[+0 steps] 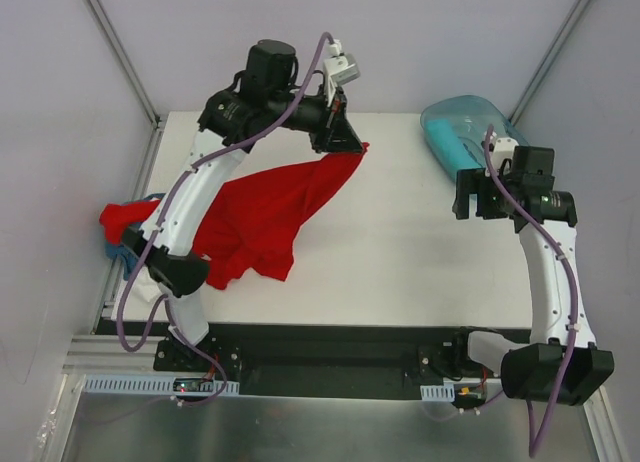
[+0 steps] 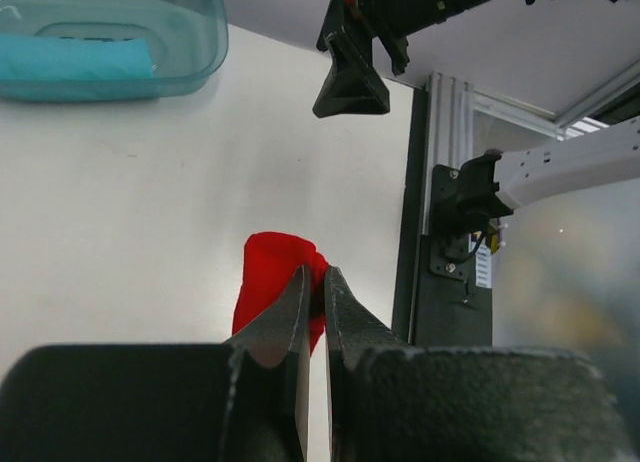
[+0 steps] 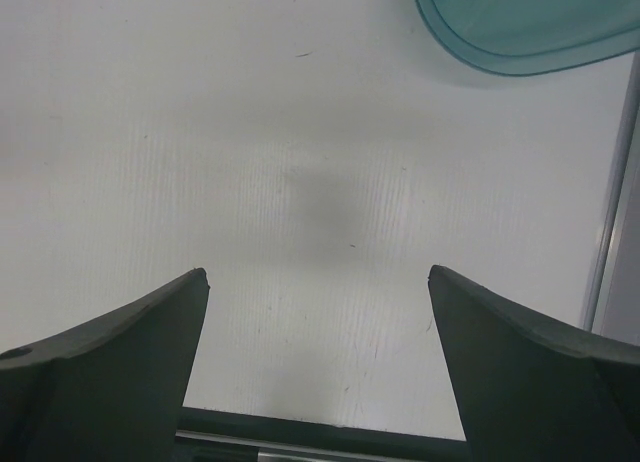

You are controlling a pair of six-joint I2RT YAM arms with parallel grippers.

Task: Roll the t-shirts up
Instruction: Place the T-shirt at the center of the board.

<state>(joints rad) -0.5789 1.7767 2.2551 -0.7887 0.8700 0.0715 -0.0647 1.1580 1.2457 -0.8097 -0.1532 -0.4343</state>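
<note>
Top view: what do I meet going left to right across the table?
First the red shirt, then the left pincer clamped on its corner, then the tub.

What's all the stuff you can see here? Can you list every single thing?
red t-shirt: one, bright red, one corner held up at the table's far middle, the rest trailing to the left edge
blue cloth: one bit, blue, peeking out under the red t-shirt at the left edge
tub: one, see-through teal, far right corner
turquoise cloth: one, turquoise, inside the tub
table: one, white
left gripper: one, black, shut on the red t-shirt
right gripper: one, black, open above bare table near the tub
</note>
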